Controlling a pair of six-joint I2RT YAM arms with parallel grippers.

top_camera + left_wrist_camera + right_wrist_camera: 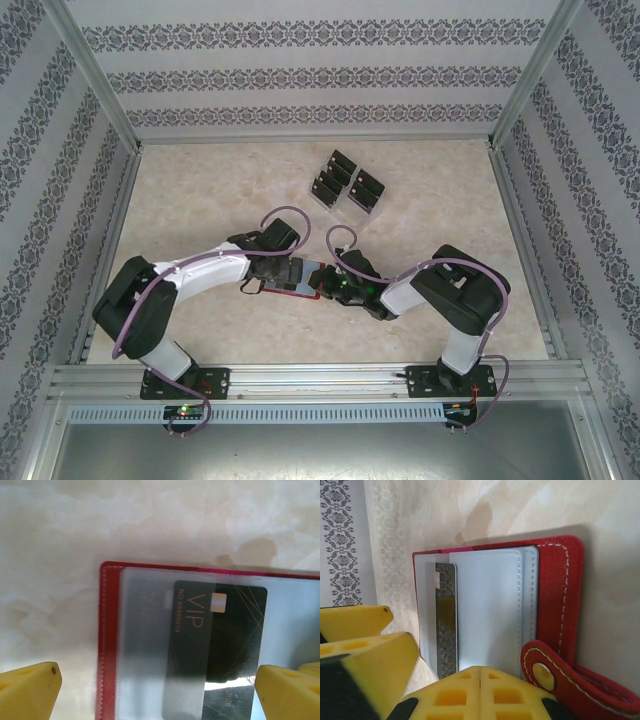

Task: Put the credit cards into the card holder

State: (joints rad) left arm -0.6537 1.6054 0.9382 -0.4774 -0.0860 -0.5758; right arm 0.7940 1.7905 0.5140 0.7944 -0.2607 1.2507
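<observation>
The red card holder [107,645] lies open on the table between the two grippers [292,291]. A black credit card [220,630] marked VIP sits partly under its clear sleeve; the same card [446,625] shows beside the grey-blue pocket. My left gripper [157,680] is open and straddles the holder's left part, one finger off its red edge and one over the card's far side. My right gripper [480,680] is shut on the holder's edge, its tips over the grey-blue pocket near the snap tab [545,672]. More black credit cards [340,170] stand further back.
The spare cards stand in a clear plastic rack [355,210] at the back centre of the marble-patterned table. Patterned walls and aluminium rails [520,220] close the table on three sides. In the top view the left gripper [285,268] and the right gripper [325,283] nearly meet.
</observation>
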